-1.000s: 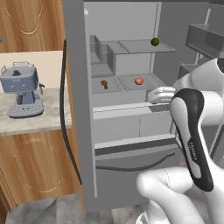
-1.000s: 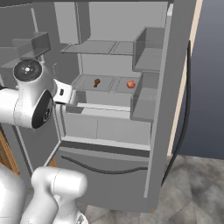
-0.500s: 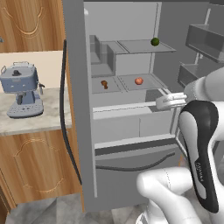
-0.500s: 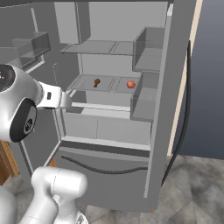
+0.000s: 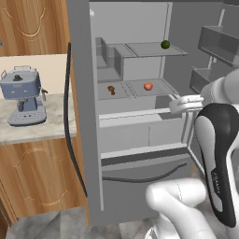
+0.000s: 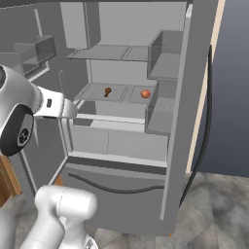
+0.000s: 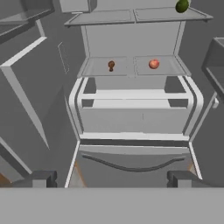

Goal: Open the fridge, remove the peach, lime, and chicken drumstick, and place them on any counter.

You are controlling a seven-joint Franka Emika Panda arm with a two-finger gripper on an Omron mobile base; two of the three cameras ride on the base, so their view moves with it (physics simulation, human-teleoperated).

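Fridge (image 5: pixel 84 140) both doors open | peach (image 7: pixel 153 64) & chicken drumstick (image 7: pixel 111 65) on mid shelf, lime (image 7: pixel 182 5) on top shelf | I'd swung arm round since 1 s ago, gripper (image 7: pixel 111 178) empty, jaws wide | picks not started.

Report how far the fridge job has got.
Done: the fridge stands open, both doors swung wide. In hand: nothing; the claw is open and empty, facing the shelves from outside. Left: all three items. The lime sits on the upper shelf, the peach and the chicken drumstick on the shelf below. None has reached the counter, which carries a coffee machine.
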